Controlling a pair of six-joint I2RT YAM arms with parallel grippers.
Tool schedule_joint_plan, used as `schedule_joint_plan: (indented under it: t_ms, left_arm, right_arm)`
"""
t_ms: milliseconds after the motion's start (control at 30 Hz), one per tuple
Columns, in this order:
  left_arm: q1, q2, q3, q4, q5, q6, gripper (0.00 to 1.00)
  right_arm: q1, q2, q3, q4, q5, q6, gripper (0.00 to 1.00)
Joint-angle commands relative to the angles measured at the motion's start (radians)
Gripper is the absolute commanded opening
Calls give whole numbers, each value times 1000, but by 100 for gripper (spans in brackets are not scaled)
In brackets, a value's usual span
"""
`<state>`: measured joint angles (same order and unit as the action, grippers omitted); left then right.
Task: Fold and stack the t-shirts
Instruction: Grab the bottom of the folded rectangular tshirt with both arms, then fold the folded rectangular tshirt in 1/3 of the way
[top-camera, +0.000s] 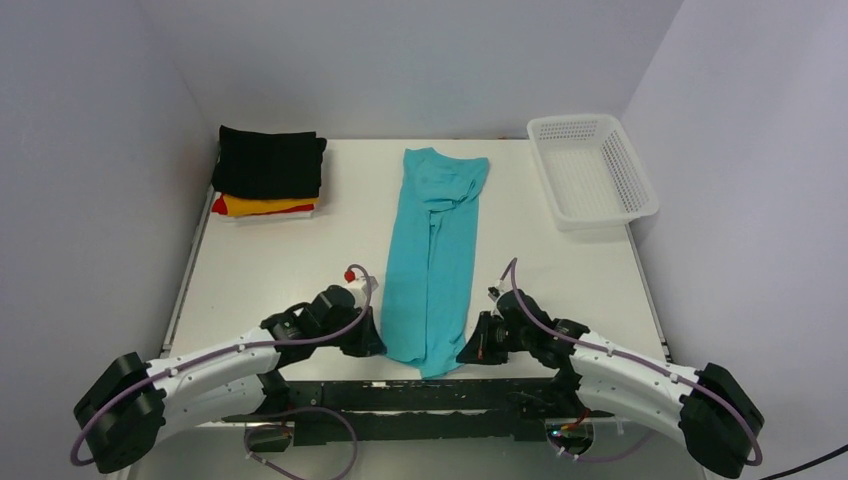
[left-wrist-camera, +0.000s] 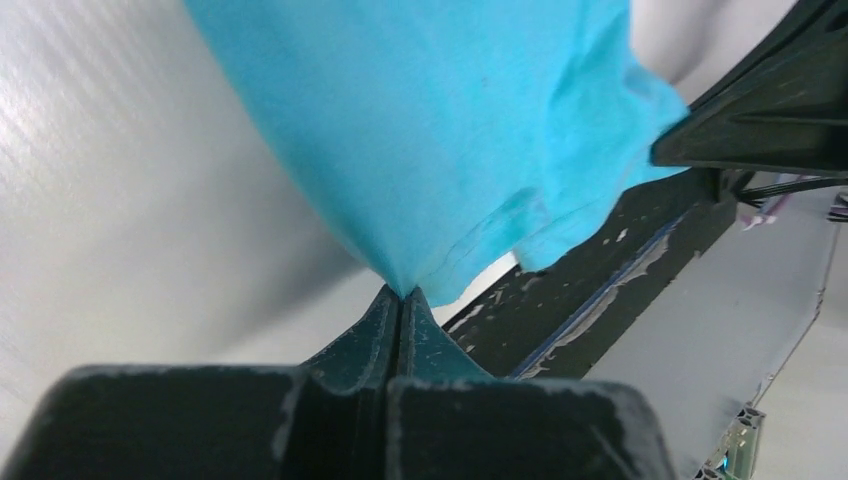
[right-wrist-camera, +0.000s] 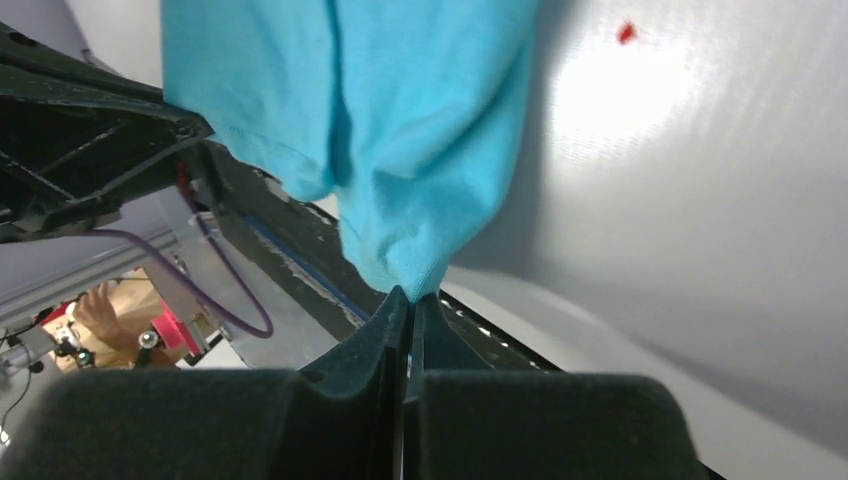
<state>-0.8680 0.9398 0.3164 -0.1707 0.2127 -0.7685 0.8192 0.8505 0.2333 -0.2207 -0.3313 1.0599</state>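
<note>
A teal t-shirt (top-camera: 432, 250), folded into a long narrow strip, lies down the middle of the table from back to front. My left gripper (top-camera: 376, 345) is shut on its near left corner (left-wrist-camera: 430, 150). My right gripper (top-camera: 468, 352) is shut on its near right corner (right-wrist-camera: 400, 130). Both pinch the hem at the table's front edge, and the cloth rises from the jaw tips. A stack of folded shirts stands at the back left: black (top-camera: 269, 163) on top, yellow-orange (top-camera: 265, 206) and red (top-camera: 219, 205) below.
A white mesh basket (top-camera: 592, 168) stands at the back right corner. The black frame rail (top-camera: 440, 395) runs along the table's near edge under both grippers. Walls close in at left, right and back.
</note>
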Motion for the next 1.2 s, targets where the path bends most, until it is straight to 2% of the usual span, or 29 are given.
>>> schedule_joint_plan:
  t_ms: [0, 100, 200, 267, 367, 500, 733, 967, 1167]
  left_arm:
    - [6, -18, 85, 60, -6, 11, 0]
    - [41, 39, 159, 93, -21, 42, 0]
    - [124, 110, 226, 153, -5, 55, 0]
    - [164, 153, 257, 229, -9, 63, 0]
    - [203, 247, 332, 274, -23, 91, 0]
    - [276, 393, 468, 305, 4, 106, 0]
    - [363, 621, 680, 258, 6, 188, 0]
    - [411, 815, 843, 240, 112, 231, 0]
    - [424, 901, 953, 181, 50, 260, 0]
  right_arm:
    - [1, -18, 64, 81, 32, -5, 0]
    - [-17, 37, 162, 15, 121, -78, 0]
    - [-73, 92, 244, -47, 168, -122, 0]
    - [-141, 113, 266, -8, 153, -137, 0]
    - [-256, 167, 285, 139, 108, -158, 0]
    - [-328, 311, 406, 168, 137, -225, 0]
    - [-420, 494, 556, 187, 166, -301, 0]
    - [-489, 621, 633, 263, 146, -328, 0]
    - [-551, 772, 731, 283, 81, -362, 0]
